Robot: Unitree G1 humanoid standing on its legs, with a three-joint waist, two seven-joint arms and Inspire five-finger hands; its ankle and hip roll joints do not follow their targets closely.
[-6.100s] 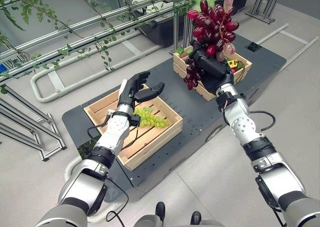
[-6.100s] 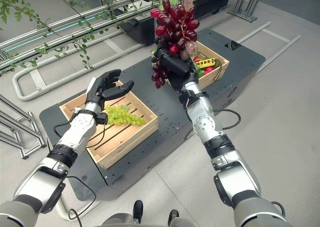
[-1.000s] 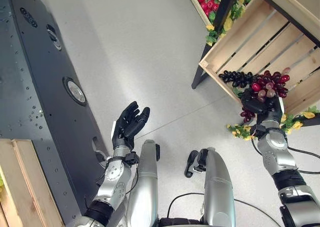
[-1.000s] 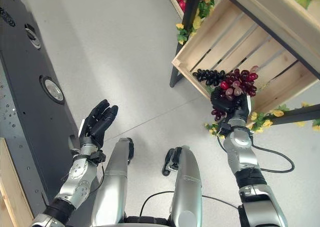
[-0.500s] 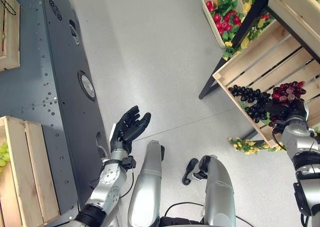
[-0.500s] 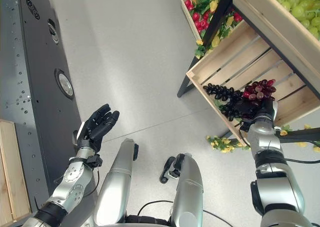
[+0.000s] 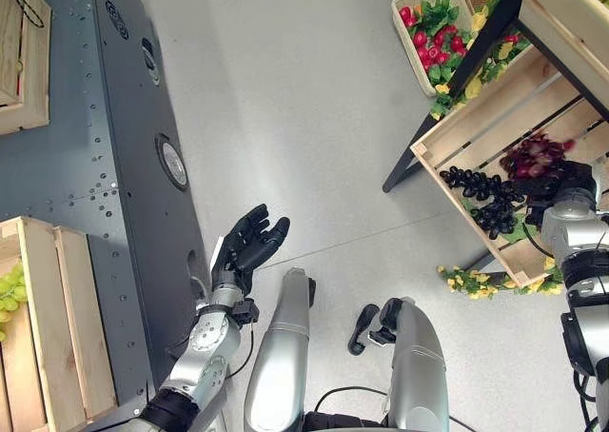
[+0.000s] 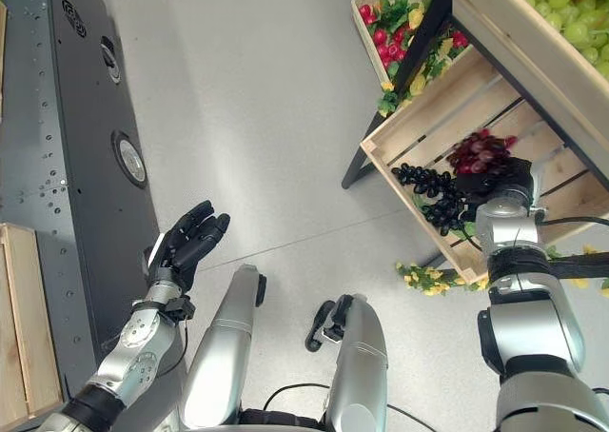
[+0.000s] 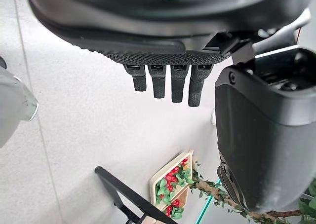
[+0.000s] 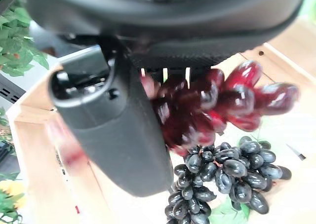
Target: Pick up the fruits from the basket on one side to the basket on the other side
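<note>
The slanted wooden crate (image 8: 419,94) on the robot's right side leans with its open face toward the robot, which probably makes it easy to reach in from above; it appears to be the receiving basket. The right robot hand (image 8: 500,180) is inside this crate with its fingers and thumb closed around the red grapes (image 8: 479,152); the bunch is held just over the crate's boards, so the step seems to be the laying down, and the hand has not let go yet. The black grapes (image 8: 433,194) already lie in the same crate, just beside the red bunch; there is some risk that the new bunch lands on top of them or rolls toward the low rim. The left robot hand (image 7: 245,249) hangs idle over the floor, its fingers spread and relaxed, holding nothing.

The floor (image 7: 314,118) is pale grey and smooth; the dark desk (image 7: 86,156) runs along the robot's left side and carries a flat crate (image 7: 43,327) with green grapes (image 7: 8,294) at its edge; a small basket (image 7: 428,28) of red fruits and leaves stands on the floor behind the slanted crate.
</note>
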